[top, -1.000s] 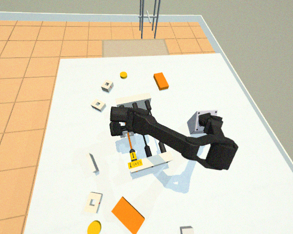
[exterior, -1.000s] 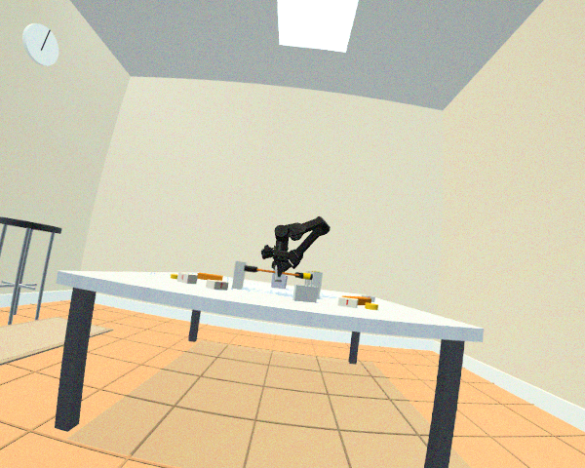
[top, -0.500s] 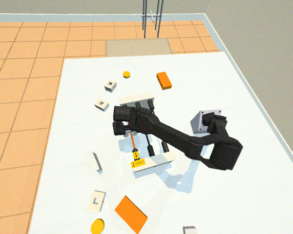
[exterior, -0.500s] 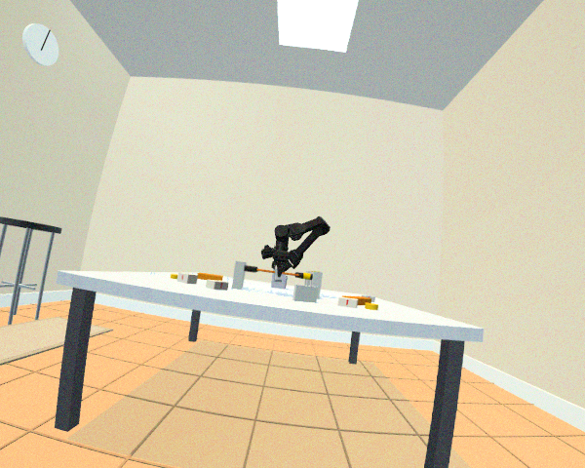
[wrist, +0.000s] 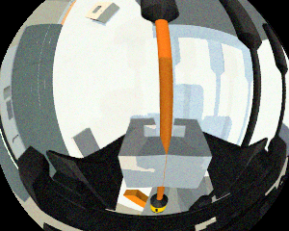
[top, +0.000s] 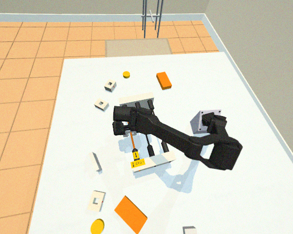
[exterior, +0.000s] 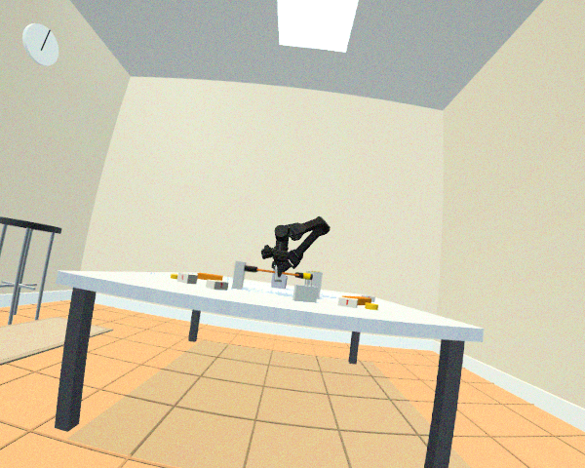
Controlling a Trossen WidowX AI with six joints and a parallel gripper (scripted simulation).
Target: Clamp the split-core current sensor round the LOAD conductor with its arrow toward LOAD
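The grey current sensor (wrist: 188, 169) (top: 134, 133) is round the orange conductor (wrist: 164, 91) (top: 133, 141) (exterior: 265, 271), which passes through its window. Its two halves face each other across a thin seam in the wrist view, where a line of orange shows. Whether it is latched cannot be told. My gripper (wrist: 164, 137) is shut on the sensor, with one black finger on each side. The yellow LOAD marker (top: 137, 163) is on the near support block, at the conductor's near end. The sensor's arrow is not visible. The arm hides much of the sensor in the top view.
A black conductor (top: 147, 140) (wrist: 257, 91) runs alongside, with another beyond it. They run between the near support block (top: 164, 159) and the far support block (top: 136, 99). White blocks with holes (top: 101, 107) (top: 92, 206), an upright pale plate (top: 95, 162) and orange blocks (top: 163, 80) (top: 130, 214) stand around.
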